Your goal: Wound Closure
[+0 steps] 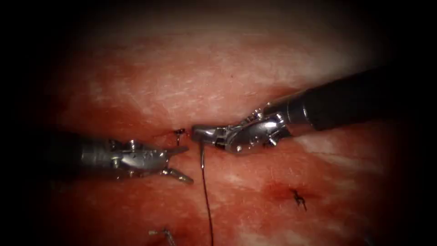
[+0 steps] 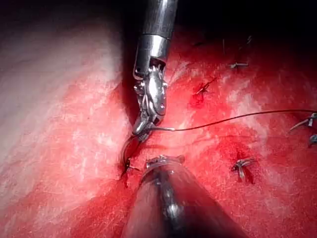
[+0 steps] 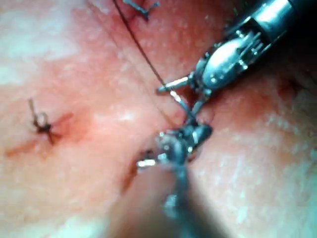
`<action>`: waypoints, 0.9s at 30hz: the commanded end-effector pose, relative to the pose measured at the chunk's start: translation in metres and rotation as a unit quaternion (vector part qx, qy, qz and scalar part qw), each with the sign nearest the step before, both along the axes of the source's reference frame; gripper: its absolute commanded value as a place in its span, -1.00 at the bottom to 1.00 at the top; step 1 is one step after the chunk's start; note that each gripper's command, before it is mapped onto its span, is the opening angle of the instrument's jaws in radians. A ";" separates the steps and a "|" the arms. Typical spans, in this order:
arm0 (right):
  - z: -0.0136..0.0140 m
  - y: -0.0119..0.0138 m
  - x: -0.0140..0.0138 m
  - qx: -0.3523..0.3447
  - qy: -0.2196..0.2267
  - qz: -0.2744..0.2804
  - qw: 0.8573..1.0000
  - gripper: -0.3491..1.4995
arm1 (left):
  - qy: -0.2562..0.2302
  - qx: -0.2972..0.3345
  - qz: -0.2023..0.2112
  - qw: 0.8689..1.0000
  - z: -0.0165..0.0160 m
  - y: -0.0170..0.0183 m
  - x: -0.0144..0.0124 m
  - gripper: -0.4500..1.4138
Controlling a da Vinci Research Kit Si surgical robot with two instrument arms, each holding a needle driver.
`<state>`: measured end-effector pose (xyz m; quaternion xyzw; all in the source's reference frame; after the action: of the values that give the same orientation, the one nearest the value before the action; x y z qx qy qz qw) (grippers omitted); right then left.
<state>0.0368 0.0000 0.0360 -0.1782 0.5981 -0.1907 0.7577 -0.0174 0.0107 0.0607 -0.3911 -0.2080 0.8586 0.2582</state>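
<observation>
right claw (image 1: 196, 133) clamped on needle (image 1: 202, 155) | left claw (image 1: 182, 164) apart | dark thread (image 1: 208, 205) trailing

I see the right arm's steel tool (image 2: 142, 130) gripping the curved needle (image 2: 130, 148) with closed jaws; thin dark thread (image 2: 237, 117) trails across the red, wet tissue (image 2: 74, 148).

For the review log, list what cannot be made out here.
Needle tip: endoscope view, hidden behind the shut fingers of the right tool, which holds it; whether it is in the tissue cannot be told.
Thread far end: cut off by the endoscope view's lower edge.
Left tool, open and empty: left wrist view, fingers largely hidden by its own shaft.
Grip spot along the needle's curve: right wrist view, blurred.
</observation>
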 end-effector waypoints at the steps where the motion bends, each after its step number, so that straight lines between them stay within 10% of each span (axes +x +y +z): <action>1: 0.0004 -0.0002 0.0005 0.000 0.001 0.002 1.000 -1.00 | 0.006 0.006 0.008 1.000 0.0007 -0.0011 -0.0004 -0.17; 27: 0.0073 -0.0031 0.0002 0.082 -0.034 -0.024 0.996 -1.00 | 0.040 0.060 0.045 0.996 0.0063 -0.0029 0.0007 -0.17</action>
<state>0.0365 -0.0024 0.0428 -0.0956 0.5886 -0.1634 0.7859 -0.0163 0.0084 0.0664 -0.3317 -0.2644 0.8705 0.2498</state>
